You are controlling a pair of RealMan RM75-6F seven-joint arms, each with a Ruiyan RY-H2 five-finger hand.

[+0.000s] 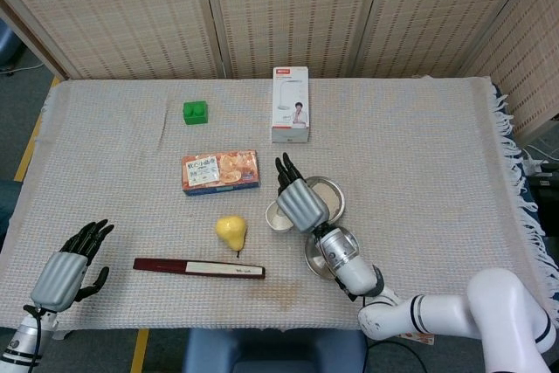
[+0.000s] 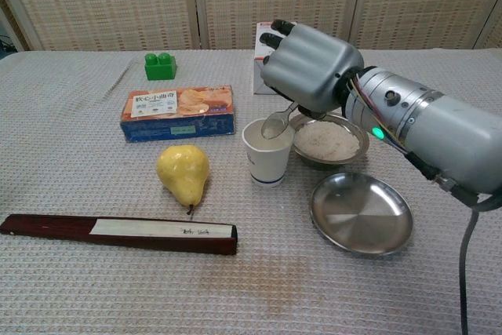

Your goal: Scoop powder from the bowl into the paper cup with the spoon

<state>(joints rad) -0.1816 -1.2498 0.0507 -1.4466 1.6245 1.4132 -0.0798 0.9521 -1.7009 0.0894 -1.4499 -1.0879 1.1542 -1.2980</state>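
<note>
My right hand (image 2: 310,66) (image 1: 300,202) holds a metal spoon (image 2: 277,124) tipped down into the white paper cup (image 2: 267,154) (image 1: 278,218), its bowl at the cup's mouth. Right of the cup stands the metal bowl (image 2: 328,140) (image 1: 327,191) of pale powder. In the head view the hand covers the spoon and part of the cup. My left hand (image 1: 68,266) rests open near the table's front left corner, far from these things.
An empty metal plate (image 2: 361,213) lies in front of the bowl. A yellow pear (image 2: 183,172), a dark closed fan (image 2: 118,232), an orange snack box (image 2: 177,112), a green block (image 2: 159,65) and a white carton (image 1: 289,104) stand around.
</note>
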